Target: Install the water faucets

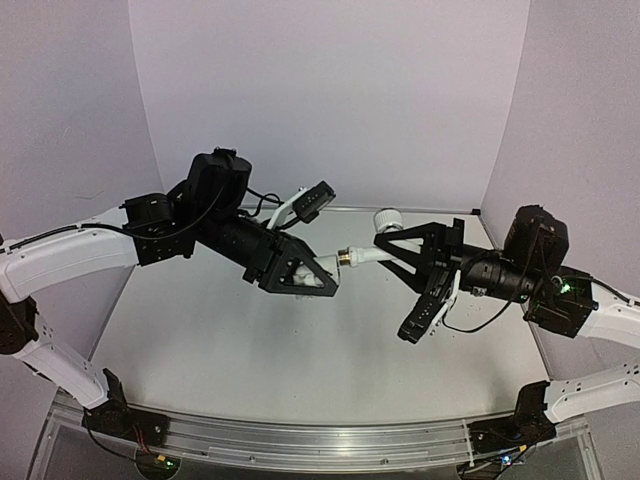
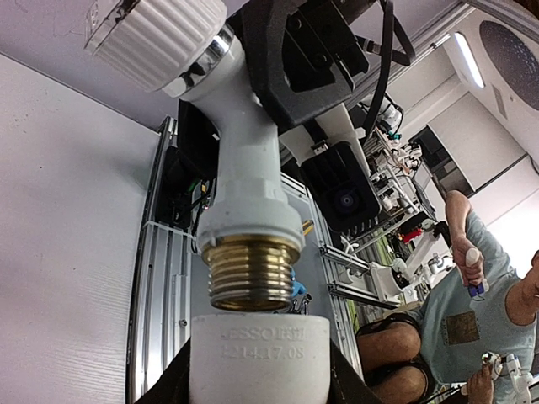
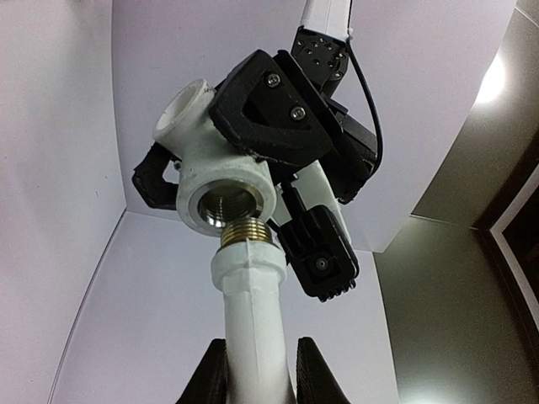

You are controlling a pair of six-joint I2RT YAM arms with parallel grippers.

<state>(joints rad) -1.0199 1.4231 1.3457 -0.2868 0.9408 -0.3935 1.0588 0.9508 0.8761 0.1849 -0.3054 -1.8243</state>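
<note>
The tap (image 1: 372, 252) and fitting (image 1: 312, 281) span mid-air; room beneath.

Left wrist view: the bottom edge cuts off the white fitting (image 2: 259, 362), the top edge the knob (image 2: 160, 38) of the tap (image 2: 248, 168). Right wrist view hides that knob.

Left arm (image 1: 70, 255), right arm (image 1: 610, 322) lifted, reaching inward — left gripper (image 1: 320, 277), right gripper (image 1: 390, 247) nearly tip to tip, the 2 clamped.

Grey table (image 1: 300, 350) — 1 teal-shirted person (image 2: 461, 326)
</note>
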